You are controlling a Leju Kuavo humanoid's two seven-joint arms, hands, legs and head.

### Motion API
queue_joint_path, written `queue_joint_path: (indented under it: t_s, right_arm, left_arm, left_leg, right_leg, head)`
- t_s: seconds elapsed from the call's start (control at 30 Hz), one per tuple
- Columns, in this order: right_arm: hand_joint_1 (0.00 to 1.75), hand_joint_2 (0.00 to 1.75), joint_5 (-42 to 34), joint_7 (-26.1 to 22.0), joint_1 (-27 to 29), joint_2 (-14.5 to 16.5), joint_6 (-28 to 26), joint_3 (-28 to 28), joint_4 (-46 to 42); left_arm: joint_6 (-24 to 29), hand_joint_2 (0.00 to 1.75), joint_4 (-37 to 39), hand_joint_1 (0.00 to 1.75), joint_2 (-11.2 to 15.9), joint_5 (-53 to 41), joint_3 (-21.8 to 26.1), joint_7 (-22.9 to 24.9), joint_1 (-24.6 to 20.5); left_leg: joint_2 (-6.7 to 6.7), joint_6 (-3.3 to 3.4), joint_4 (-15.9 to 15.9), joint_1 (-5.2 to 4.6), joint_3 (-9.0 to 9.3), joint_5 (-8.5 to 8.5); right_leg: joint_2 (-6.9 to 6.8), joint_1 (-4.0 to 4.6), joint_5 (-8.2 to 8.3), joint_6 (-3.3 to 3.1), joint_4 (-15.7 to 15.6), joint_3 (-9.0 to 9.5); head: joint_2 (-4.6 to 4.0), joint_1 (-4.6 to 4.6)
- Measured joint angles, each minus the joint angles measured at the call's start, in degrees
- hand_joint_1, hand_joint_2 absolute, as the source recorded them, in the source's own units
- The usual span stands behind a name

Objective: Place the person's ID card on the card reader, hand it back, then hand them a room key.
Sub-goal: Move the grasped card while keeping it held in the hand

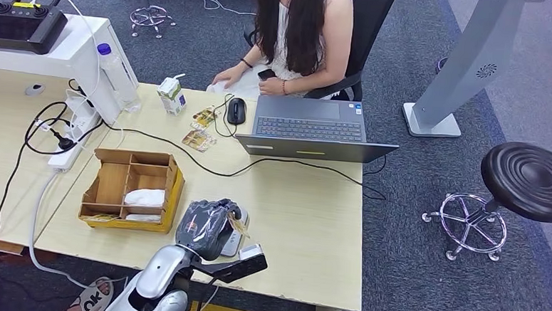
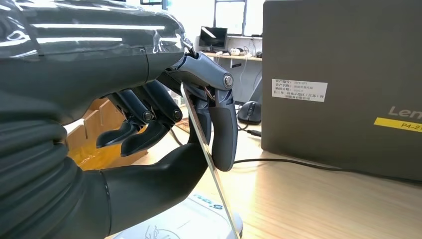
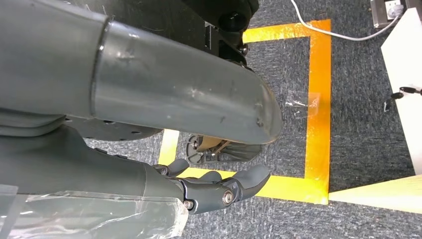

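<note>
The left hand (image 1: pixel 209 227), dark grey under a clear plastic wrap, sits over the near part of the pale wooden desk (image 1: pixel 305 221) and covers most of the white card reader (image 1: pixel 234 240) under it, so just a sliver of the reader peeks out on the side. In the left wrist view the thin ID card (image 2: pixel 206 149) shows edge-on, pinched between the thick thumb (image 2: pixel 149 191) and a finger (image 2: pixel 224 129), tilted with its lower edge down at the reader's white top (image 2: pixel 199 219). Can't really tell if the card actually touches the reader or stops just above. The card's face isn't readable from any angle.

The right hand (image 3: pixel 219 186) hangs low beside the robot's body over dark carpet with an orange tape square (image 3: pixel 318 99), fingers loosely curled and holding nothing.

Across the desk a person (image 1: pixel 301 36) sits cut off at the top of the frame, behind an open grey laptop (image 1: pixel 310 129) with a black mouse (image 1: pixel 237 111) just beside it. A yellow cardboard divider box (image 1: pixel 130 189) sits just left of the hand. The stretch of desk between the hand and the laptop is crossed by one black cable (image 1: pixel 287 164). A few small cards (image 1: pixel 199 139) lie near the mouse, too small to identify.
</note>
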Motion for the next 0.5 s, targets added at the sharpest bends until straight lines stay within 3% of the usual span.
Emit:
queue_joint_path:
  t_s: [0.5]
  right_arm:
    - [0.00,0.00,-0.01,0.00,0.06,-0.02,-0.10,-0.03,0.09]
  left_arm:
    - [0.00,1.75,-0.42,1.75,0.23,0.00,0.00,0.00,0.35]
  left_leg:
    - [0.00,0.00,0.00,0.00,0.00,0.00]
  right_leg:
    - [0.00,0.00,0.00,0.00,0.00,0.00]
  head:
    - [0.00,0.00]
